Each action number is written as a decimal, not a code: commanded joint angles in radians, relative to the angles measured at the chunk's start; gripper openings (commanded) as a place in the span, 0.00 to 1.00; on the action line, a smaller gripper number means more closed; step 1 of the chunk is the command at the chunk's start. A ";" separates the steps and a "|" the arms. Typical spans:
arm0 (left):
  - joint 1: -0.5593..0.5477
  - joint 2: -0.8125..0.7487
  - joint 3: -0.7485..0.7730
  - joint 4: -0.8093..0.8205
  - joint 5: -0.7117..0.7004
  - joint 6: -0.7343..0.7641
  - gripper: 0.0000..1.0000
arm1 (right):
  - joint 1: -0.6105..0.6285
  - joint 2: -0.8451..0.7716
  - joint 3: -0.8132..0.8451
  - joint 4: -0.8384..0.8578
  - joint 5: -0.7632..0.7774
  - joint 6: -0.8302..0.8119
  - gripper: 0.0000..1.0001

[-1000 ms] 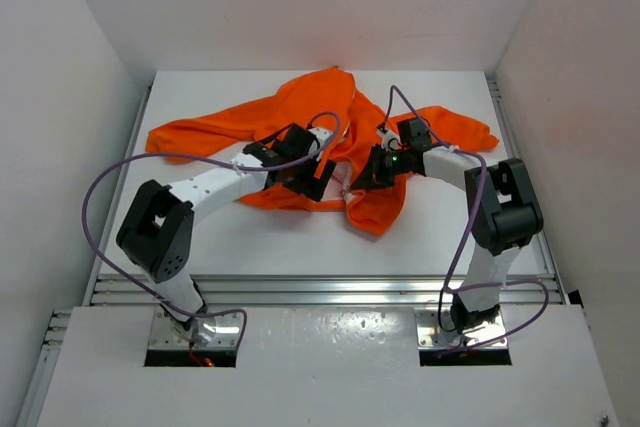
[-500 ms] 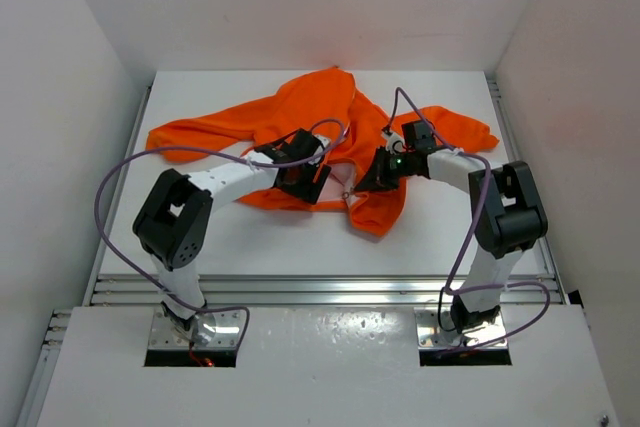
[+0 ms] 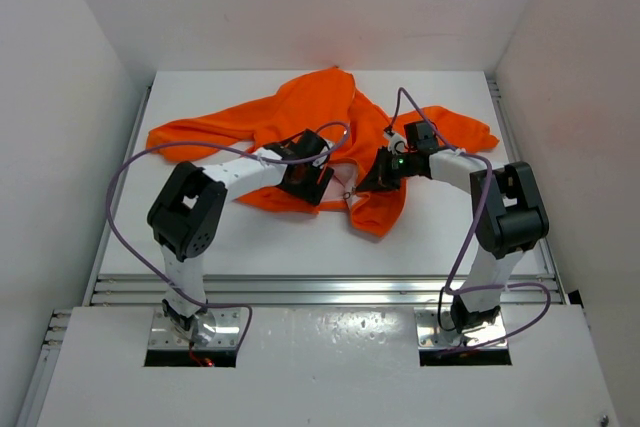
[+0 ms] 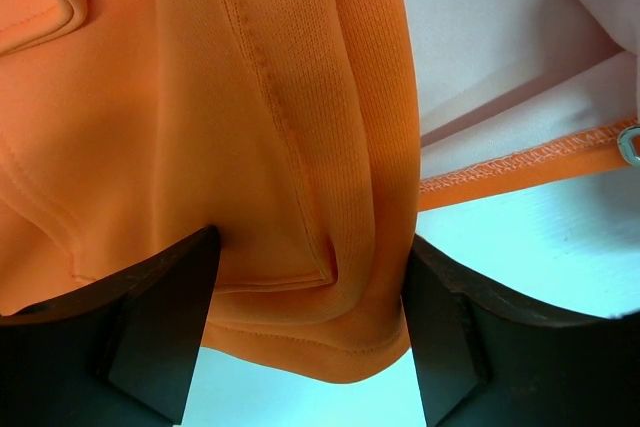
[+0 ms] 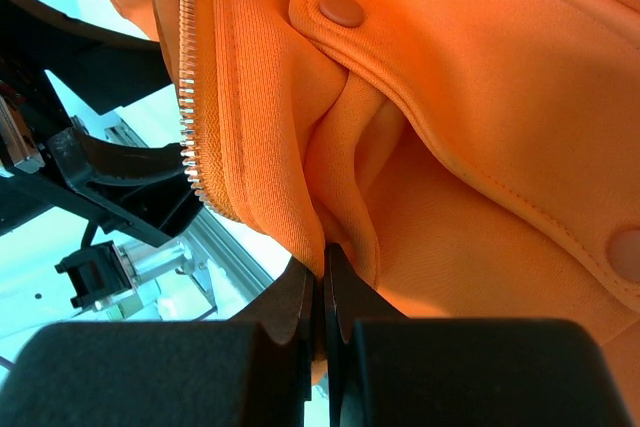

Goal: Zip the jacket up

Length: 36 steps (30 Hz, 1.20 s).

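The orange jacket [image 3: 300, 112] lies spread and rumpled on the white table [image 3: 250, 237], its front open. My left gripper [image 3: 312, 180] is at the lower edge of the left front panel. In the left wrist view a thick fold of the hem [image 4: 300, 207] lies loose between the open fingers [image 4: 150, 327]. A small metal ring [image 4: 628, 142] shows at the right edge. My right gripper [image 3: 372, 179] is shut on a fold of jacket fabric [image 5: 450, 197] beside the pale zipper teeth [image 5: 188, 97].
Snap buttons [image 5: 343, 9] sit on a flap above the right gripper. A sleeve [image 3: 190, 132] stretches to the left of the table. White walls enclose the table on three sides. Purple cables [image 3: 130, 162] loop off both arms.
The left arm's elbow has swung in toward the table and its gripper has come down toward the hem. The right gripper has stayed pinched on the jacket, barely moving.
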 commanded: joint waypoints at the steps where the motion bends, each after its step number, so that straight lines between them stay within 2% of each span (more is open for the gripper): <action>1: -0.007 -0.002 0.036 -0.021 0.022 -0.012 0.76 | -0.012 -0.034 0.002 0.016 -0.005 -0.017 0.00; 3: -0.007 -0.002 0.036 -0.021 0.022 -0.012 0.78 | -0.013 -0.031 0.005 0.015 -0.005 -0.015 0.00; 4: -0.007 -0.011 0.045 -0.021 0.031 -0.012 0.83 | -0.011 -0.029 0.005 0.013 -0.004 -0.015 0.00; 7: -0.007 -0.033 0.046 -0.021 0.060 -0.021 0.89 | -0.011 -0.025 0.008 0.016 -0.007 -0.015 0.00; 13: -0.007 -0.033 0.066 -0.031 0.071 -0.021 0.90 | -0.011 -0.025 0.009 0.013 -0.008 -0.014 0.00; 18: -0.016 -0.023 0.075 -0.040 0.060 -0.033 0.98 | -0.011 -0.028 0.005 0.010 -0.010 -0.020 0.00; 23: -0.035 0.000 0.084 -0.049 -0.007 -0.061 0.97 | -0.011 -0.022 0.003 0.019 -0.008 -0.015 0.00; 28: -0.044 0.010 0.084 -0.058 -0.072 -0.073 0.88 | -0.011 -0.023 0.006 0.010 -0.010 -0.018 0.00; 36: -0.076 0.021 0.084 -0.067 -0.125 -0.073 0.91 | -0.014 -0.019 0.006 0.016 -0.008 -0.017 0.00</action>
